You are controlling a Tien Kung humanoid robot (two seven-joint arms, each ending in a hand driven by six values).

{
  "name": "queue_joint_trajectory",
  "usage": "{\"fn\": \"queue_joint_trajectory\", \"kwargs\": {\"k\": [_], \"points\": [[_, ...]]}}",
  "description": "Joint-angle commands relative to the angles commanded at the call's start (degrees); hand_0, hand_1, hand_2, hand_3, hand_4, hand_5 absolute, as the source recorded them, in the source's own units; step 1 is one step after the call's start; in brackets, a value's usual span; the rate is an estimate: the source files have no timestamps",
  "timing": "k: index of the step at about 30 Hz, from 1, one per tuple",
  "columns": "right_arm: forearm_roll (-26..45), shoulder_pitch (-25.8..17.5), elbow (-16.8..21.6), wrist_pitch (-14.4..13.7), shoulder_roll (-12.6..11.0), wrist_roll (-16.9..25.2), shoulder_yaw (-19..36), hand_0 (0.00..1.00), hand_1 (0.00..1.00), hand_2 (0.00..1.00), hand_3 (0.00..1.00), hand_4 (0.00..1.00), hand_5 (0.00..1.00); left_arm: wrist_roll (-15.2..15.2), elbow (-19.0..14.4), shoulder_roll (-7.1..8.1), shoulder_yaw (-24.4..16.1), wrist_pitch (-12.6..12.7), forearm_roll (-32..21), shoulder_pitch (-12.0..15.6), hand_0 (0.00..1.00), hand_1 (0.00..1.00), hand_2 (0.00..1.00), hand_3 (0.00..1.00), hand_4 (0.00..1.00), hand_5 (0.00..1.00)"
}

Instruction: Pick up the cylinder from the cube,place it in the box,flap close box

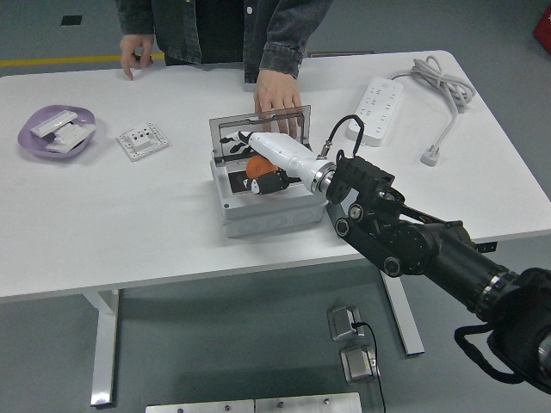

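The grey box (pixel 267 211) stands mid-table with its clear lid (pixel 231 131) tipped up at the back. Inside it lies the orange cylinder (pixel 255 164), partly covered by my right hand (pixel 269 176), whose white back and opened black fingers reach over it from the right. My right arm comes in from the lower right. A person at the far side rests one hand (pixel 277 101) on the lid's top edge. The grey cube shows partly, right of the box behind my right arm, and the box floor beneath my hand is hidden.
A purple dish (pixel 53 129) with white pieces sits at the far left, with a white socket plate (pixel 142 140) next to it. A power strip (pixel 377 99) and its cable (pixel 443 86) lie at the right. The person's other hand (pixel 133 56) is on the table's far left edge.
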Motion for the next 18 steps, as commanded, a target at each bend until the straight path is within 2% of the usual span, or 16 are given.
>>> {"fn": "queue_joint_trajectory", "kwargs": {"k": [1, 6, 8, 18], "points": [[0.02, -0.02, -0.01, 0.0, 0.0, 0.01, 0.07, 0.821, 0.735, 0.769, 0.98, 0.906, 0.2, 0.0, 0.0, 0.0, 0.06, 0.0, -0.04, 0.0, 0.661, 0.651, 0.606, 0.679, 0.653, 0.212], [1.33, -0.54, 1.03, 0.27, -0.03, -0.04, 0.56, 0.821, 0.735, 0.769, 0.98, 0.906, 0.2, -0.01, 0.0, -0.02, 0.32, 0.01, -0.35, 0.15, 0.661, 0.651, 0.606, 0.679, 0.653, 0.212], [2.92, -1.07, 2.63, 0.6, -0.6, -0.14, 0.85, 0.835, 0.739, 0.774, 0.998, 0.932, 0.231, -0.04, 0.0, -0.1, 0.36, 0.0, -0.49, 0.27, 0.661, 0.651, 0.606, 0.678, 0.652, 0.212], [10.86, -3.05, 15.47, 3.91, -7.85, -1.24, 3.71, 0.844, 0.741, 0.775, 0.998, 0.937, 0.243, -0.29, 0.0, -0.5, 0.19, -0.04, -0.99, 0.8, 0.662, 0.651, 0.605, 0.678, 0.652, 0.211]]}}
